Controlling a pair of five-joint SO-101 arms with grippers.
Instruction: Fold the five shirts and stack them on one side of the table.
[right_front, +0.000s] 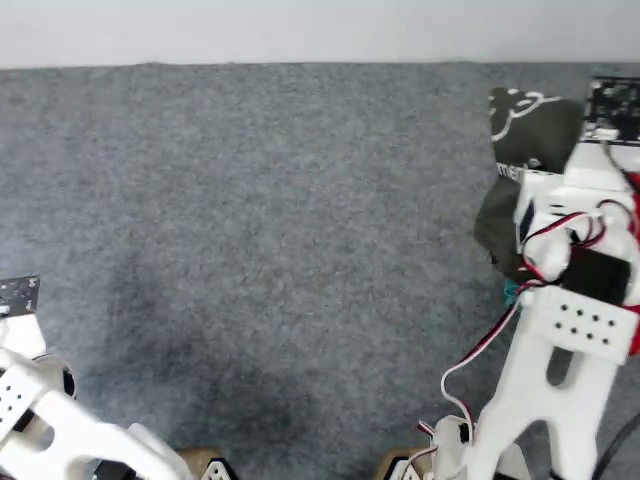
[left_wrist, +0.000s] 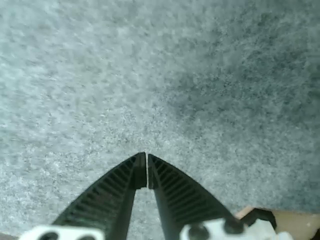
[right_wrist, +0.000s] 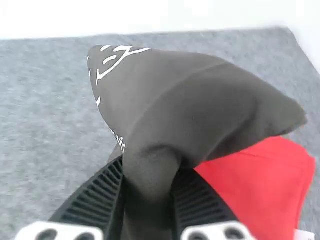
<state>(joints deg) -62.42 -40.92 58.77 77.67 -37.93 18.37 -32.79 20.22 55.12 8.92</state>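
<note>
Over at the right edge of the high view, in the upper half of the frame, you've got the dark shirt (right_front: 530, 130) held up bunched over the grey mat (right_front: 280, 250). Its white print (right_front: 515, 105) faces up near the far end. Your right arm (right_front: 565, 330) comes up from the bottom edge and covers the near part of that shirt, so from above you can't see how the cloth sits under it. A sliver of red shows at the very right edge beside the arm. A little teal bit (right_front: 512, 292) peeks out at the arm's left side, can't tell what that one is.

The right wrist view clears up the grip. Your right gripper (right_wrist: 149, 170) is pinching a fold of the dark shirt, with a thick roll of fabric squeezed between the two ribbed black fingers (right_wrist: 95, 195). The shirt humps up from the pinch instead of lying flat. Just beside it, and partly under it, is the red shirt (right_wrist: 260, 185), touching the dark one and sitting lower.

Your left arm (right_front: 45, 420) sits in the lower left corner of the high view, well apart from the shirts. Its wrist view shows the left gripper (left_wrist: 147, 172) with the fingertips pressed together, barely a hairline between them and nothing held, pointing at plain grey mat. A white wall (right_front: 300, 30) runs along the top of the high view, past the mat's far edge.
</note>
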